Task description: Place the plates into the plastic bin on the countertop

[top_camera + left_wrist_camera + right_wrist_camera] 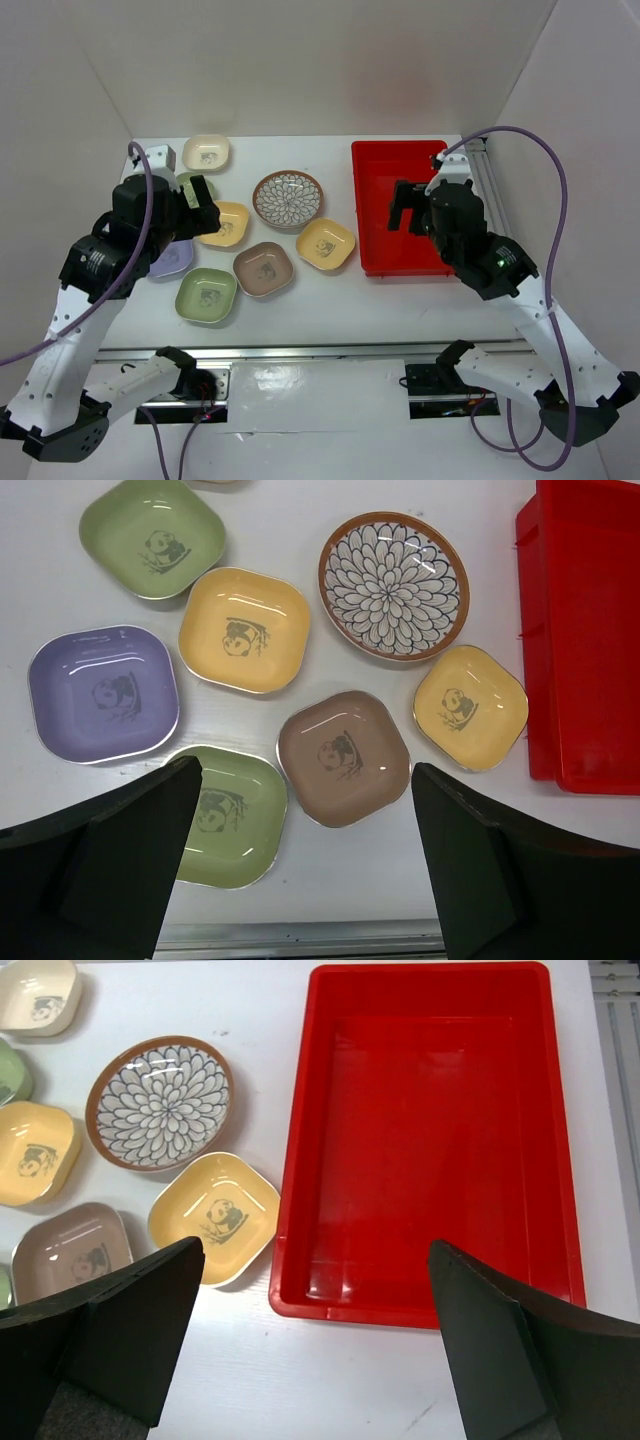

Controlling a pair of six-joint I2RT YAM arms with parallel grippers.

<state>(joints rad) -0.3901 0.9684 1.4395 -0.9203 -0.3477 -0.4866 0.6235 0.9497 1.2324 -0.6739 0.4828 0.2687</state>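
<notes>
Plainly, the plates (263, 268) all lie left of centre on the countertop (330, 300), under the left gripper (306, 780), jaws apart. Its arm covers part of the lavender plate (172, 262). They look glossy, stiff and probably slippery, so pinch a raised rim. On the right, the bin (300, 1160) is empty below the right gripper (315, 1255), jaws also apart.

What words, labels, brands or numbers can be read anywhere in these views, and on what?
None can be read.
The pastel plates carry only a panda drawing, no lettering.
The round plate has a petal pattern only.
The red bin shows no marking.
</notes>
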